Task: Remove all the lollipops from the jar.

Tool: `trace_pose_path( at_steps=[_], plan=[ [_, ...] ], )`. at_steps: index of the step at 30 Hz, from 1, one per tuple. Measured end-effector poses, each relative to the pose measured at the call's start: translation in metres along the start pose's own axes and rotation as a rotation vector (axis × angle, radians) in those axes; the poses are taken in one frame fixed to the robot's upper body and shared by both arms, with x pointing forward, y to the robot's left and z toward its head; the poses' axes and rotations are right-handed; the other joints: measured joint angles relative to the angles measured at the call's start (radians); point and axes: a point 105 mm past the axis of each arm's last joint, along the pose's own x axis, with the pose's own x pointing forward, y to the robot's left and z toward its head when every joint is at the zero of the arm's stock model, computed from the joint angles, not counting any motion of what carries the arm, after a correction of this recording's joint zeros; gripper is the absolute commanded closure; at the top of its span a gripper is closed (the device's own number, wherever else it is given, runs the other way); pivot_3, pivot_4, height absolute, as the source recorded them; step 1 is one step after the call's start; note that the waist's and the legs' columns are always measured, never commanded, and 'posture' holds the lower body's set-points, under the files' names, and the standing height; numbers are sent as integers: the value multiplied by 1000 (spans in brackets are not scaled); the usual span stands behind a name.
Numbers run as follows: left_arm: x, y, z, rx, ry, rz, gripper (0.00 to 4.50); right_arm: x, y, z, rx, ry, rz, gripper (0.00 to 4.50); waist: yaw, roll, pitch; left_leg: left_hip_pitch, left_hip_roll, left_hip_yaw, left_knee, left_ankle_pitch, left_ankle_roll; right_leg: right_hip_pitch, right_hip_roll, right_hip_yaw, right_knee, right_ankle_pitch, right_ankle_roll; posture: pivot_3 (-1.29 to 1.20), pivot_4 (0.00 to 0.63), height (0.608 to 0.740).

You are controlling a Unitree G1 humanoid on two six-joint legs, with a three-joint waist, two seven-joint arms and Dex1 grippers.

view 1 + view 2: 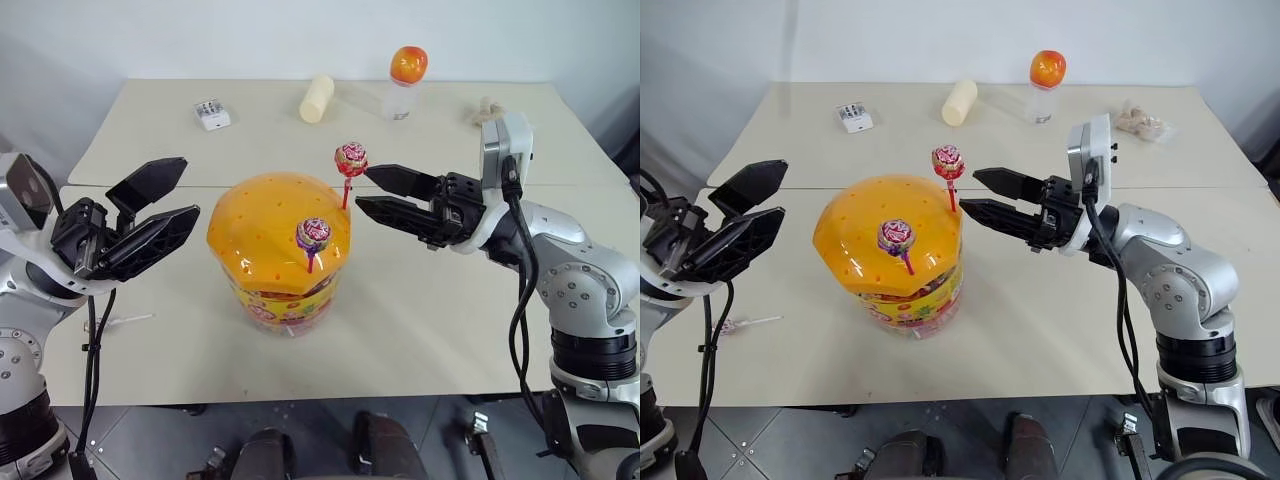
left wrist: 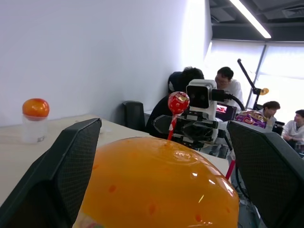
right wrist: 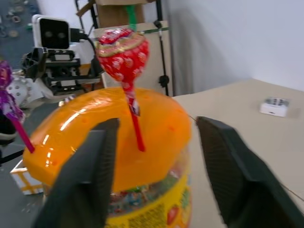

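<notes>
Wall (image 1: 300, 35): plain white
Counter (image 1: 450, 330): beige (two pushed together)
Floor (image 1: 160, 440): grey tiles
Ceiling light (image 2: 249, 19): long strip

silver-grey jointed arms, matte metal shells. black cables loop along each forearm. white boxy camera modules on both wrists. left gripper (image 1: 165, 205) and right gripper (image 1: 372, 190): black wedge fingers, dimpled inner pads (image 3: 225, 156).

The jar's domed lid (image 1: 275, 235) is glossy orange plastic, catching the light, over a clear plastic tub with a shiny printed label (image 1: 285, 305). The lollipops' (image 1: 351, 158) wrappers look like crinkly, shiny foil. The table (image 1: 420, 320) is a smooth matt beige. Each gripper finger (image 3: 88, 185) is matt black (finely textured on the inner pads).
</notes>
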Motion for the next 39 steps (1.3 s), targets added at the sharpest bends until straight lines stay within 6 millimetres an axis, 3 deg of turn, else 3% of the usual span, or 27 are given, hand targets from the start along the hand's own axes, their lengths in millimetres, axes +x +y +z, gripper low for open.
trace_pose_path(
  at_steps=[1,14,19,25,29,31,33,36,38,39],
  plan=[
    [0,0,0,-3,0,-1,0,1,1,-1,2,4,5,3070,0,0,0,0,0,0,0,0,0,0,0,0,0,0,0,0,150,740],
    [-1,-3,1,6,-1,-45,0,8,-2,-10,-4,31,20,3070,0,0,0,0,0,0,0,0,0,0,0,0,-1,0,0,0,150,740],
    [-1,-6,0,-2,-2,-77,0,13,1,-8,-12,24,59,4461,0,0,0,0,0,0,0,0,0,0,0,0,-1,0,0,0,150,740],
    [0,-4,-3,-24,-4,-93,0,15,1,-7,-7,-12,78,4461,0,0,0,0,0,0,0,0,0,0,1,0,-1,0,0,0,150,740],
    [3,-6,-3,-42,-19,-123,0,10,-5,18,36,-193,51,4461,-1,0,0,0,0,0,0,0,0,0,1,0,-1,0,0,0,150,740],
    [4,-7,-2,-47,-31,-134,0,2,-9,39,23,-271,28,4461,-1,0,0,0,0,0,0,0,0,0,1,0,-1,0,0,0,150,740],
    [5,-9,0,-51,-44,-149,0,-6,-13,49,22,-298,2,4461,2,0,0,-1,0,-1,0,0,0,0,1,0,-1,0,0,0,150,740],
    [7,-10,3,-65,-59,-177,0,-34,-29,58,8,-241,-136,4461,8,0,0,-2,0,-1,0,0,0,0,1,0,-3,0,0,0,150,740],
    [7,-13,2,-65,-32,-198,0,-73,-46,40,-16,2,-332,4461,16,0,0,-3,0,-2,-1,0,0,1,1,-1,-6,0,0,0,150,740],
    [5,-14,1,-67,0,-199,0,-102,-55,22,6,167,-458,4461,20,0,0,-3,0,-2,-3,0,1,1,1,-1,-8,0,0,0,150,740]
  ],
)
